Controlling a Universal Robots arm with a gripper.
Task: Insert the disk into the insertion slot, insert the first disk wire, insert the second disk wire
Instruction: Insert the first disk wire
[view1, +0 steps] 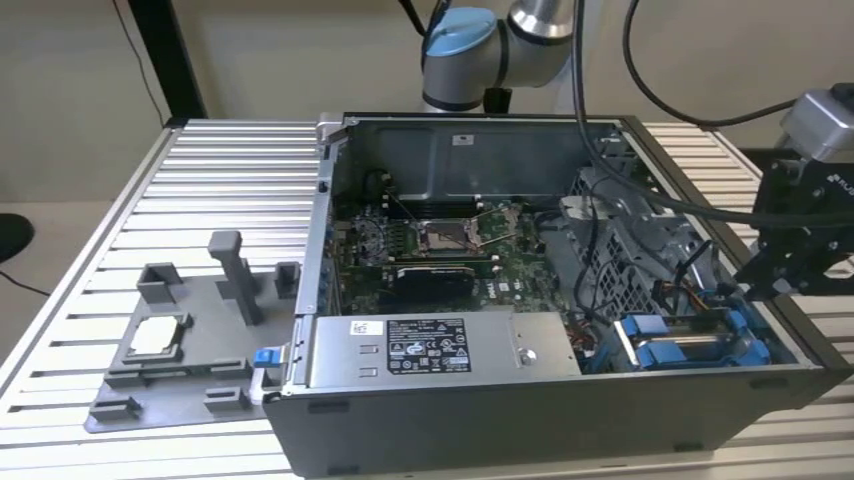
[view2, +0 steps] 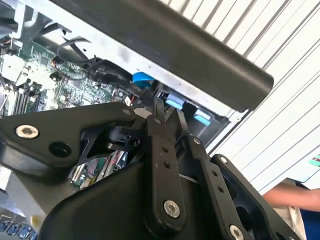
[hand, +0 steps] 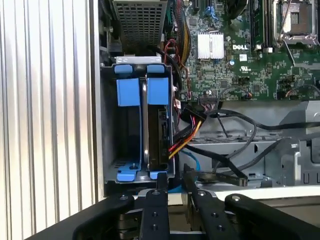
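an open computer case lies on a ribbed metal desk. at the case's near corner on the exterior view's right is the insertion slot, a grey metal bay with blue plastic guides. the first wrist view looks straight down into this slot. there the disk stands on edge inside it, in the compartment nearer the motherboard, with its blue caddy showing at both ends. a bundle of red, yellow and orange wires runs to the side of the disk, and a blue cable curves just beside the bay.

the black hand hangs at the right edge of the case in the exterior view, near the slot and above it. in both wrist views the hand points towards the near end of the bay. it cannot be told whether it is spread or pressed together, but nothing is held between its fingers.

a grey power supply box with a black label lies along the case's near side. on the exterior view's left, a grey plastic fixture rests on the desk.
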